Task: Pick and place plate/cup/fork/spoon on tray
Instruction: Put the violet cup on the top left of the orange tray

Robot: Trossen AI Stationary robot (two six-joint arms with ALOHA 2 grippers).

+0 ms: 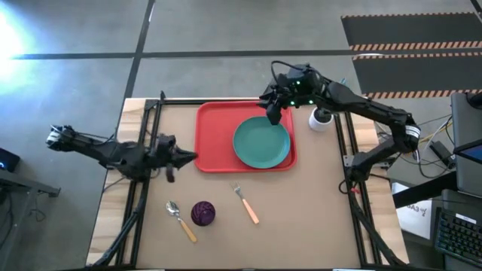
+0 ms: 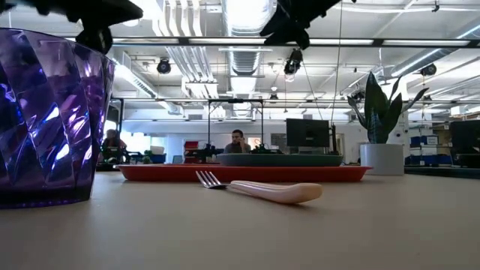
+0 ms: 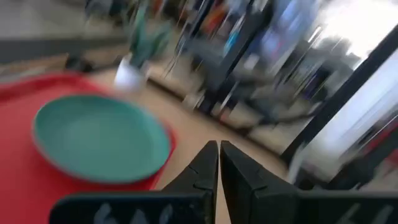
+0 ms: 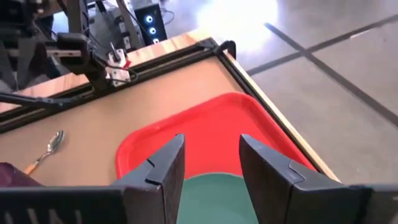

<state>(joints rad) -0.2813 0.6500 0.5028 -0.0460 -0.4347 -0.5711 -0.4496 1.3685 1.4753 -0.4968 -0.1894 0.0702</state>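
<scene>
The teal plate [image 1: 261, 143] lies flat on the right half of the red tray [image 1: 218, 135]; both also show in the right wrist view, the plate [image 4: 214, 193] on the tray [image 4: 205, 124]. My right gripper [image 1: 273, 113] is open and empty, raised above the plate's far edge, its fingers [image 4: 168, 163] apart. My left gripper [image 1: 184, 158] is shut and empty, just left of the tray; its wrist view shows the gripper [image 3: 219, 155] closed. The purple cup [image 1: 202, 213], the spoon [image 1: 181, 220] and the fork [image 1: 246, 205] lie on the table near its near edge.
A white pot with a green plant [image 1: 321, 119] stands just right of the tray's far right corner. Black frame rails [image 1: 143, 150] run along the table's left and right sides. Bare table lies between the tray and the cutlery.
</scene>
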